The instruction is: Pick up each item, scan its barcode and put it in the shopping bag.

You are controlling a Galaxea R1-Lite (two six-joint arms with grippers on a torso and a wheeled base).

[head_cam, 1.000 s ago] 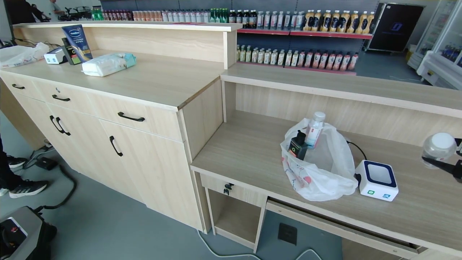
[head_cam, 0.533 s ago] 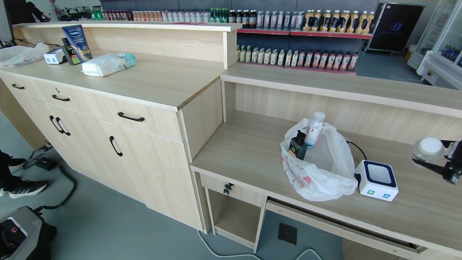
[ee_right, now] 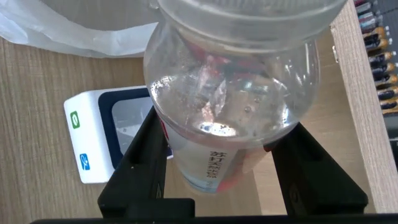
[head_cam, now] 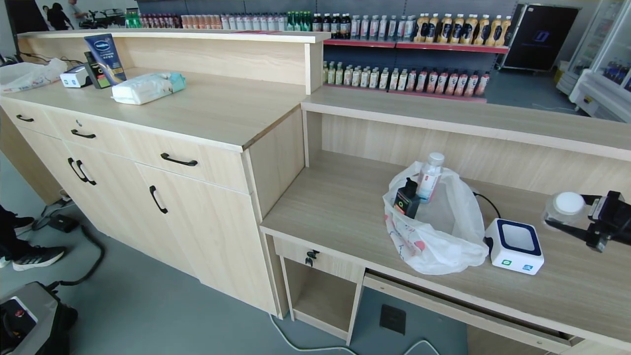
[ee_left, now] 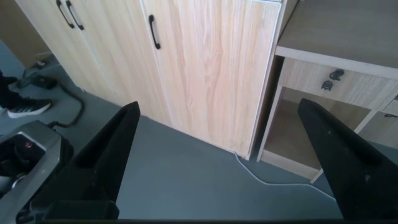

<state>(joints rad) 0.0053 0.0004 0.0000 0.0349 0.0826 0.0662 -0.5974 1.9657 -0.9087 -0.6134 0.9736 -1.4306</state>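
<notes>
My right gripper is shut on a clear bottle with a white cap, held above the low desk just right of the white barcode scanner. In the right wrist view the bottle sits between the black fingers, with the scanner to the left of it. The white shopping bag stands left of the scanner and holds a white-capped bottle and a black item. My left gripper hangs open over the floor in front of the cabinet.
A raised ledge runs behind the desk. The taller counter on the left carries a wipes pack, a blue box and a second scanner. Cabinet doors and a floor cable lie below.
My right gripper has carried the clear bottle leftward toward the scanner and a little lower. The bag, its contents and the scanner have not moved.
</notes>
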